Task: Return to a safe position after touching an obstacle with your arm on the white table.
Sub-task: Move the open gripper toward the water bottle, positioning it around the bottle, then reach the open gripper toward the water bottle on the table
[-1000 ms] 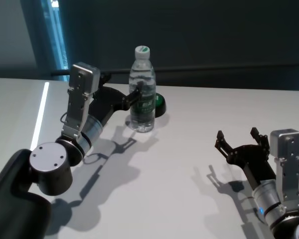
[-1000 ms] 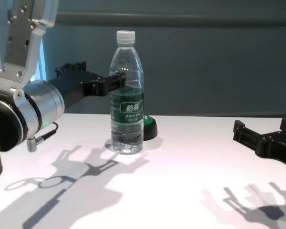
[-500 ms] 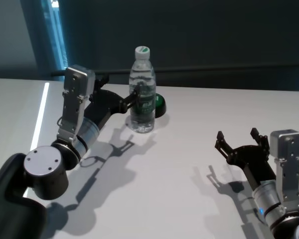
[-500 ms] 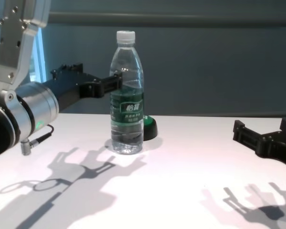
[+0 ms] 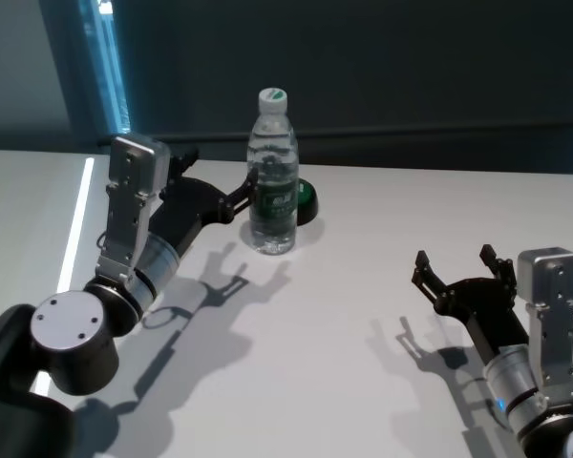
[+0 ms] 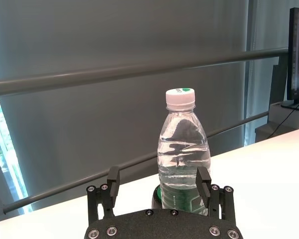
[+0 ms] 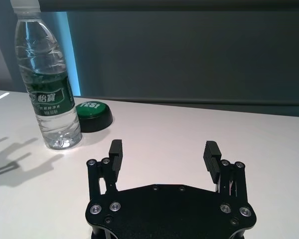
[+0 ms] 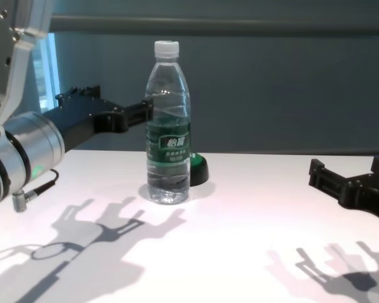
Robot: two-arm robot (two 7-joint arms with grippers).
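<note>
We see a tall clear plastic water bottle [image 5: 273,172] with a white screw cap and a dark green label band standing upright on a broad, glossy white bench [image 5: 363,267], toward its far side. Just behind the bottle, on the robot's right of it, sits a small dark green dome-shaped object [image 5: 307,200] on a black base, close against the bottle's foot.

Our left tool [image 5: 210,183] is raised above the bench on the robot's left of the bottle, at about the height of the label band. Its two black fingers [image 6: 204,181] are spread apart with nothing between them. In the head view one fingertip lies right at the bottle's side; we cannot tell whether it touches. In the left wrist view the bottle rises just beyond the fingers, in line with the gap but not inside it. The silver and black left forearm [image 8: 25,148] runs back toward the robot's left.

Our right tool [image 5: 456,268] hangs low over the near right part of the bench, well apart from the bottle. Its fingers [image 7: 211,155] are also spread wide and hold nothing.

Both arms cast dark shadows on the white surface.
</note>
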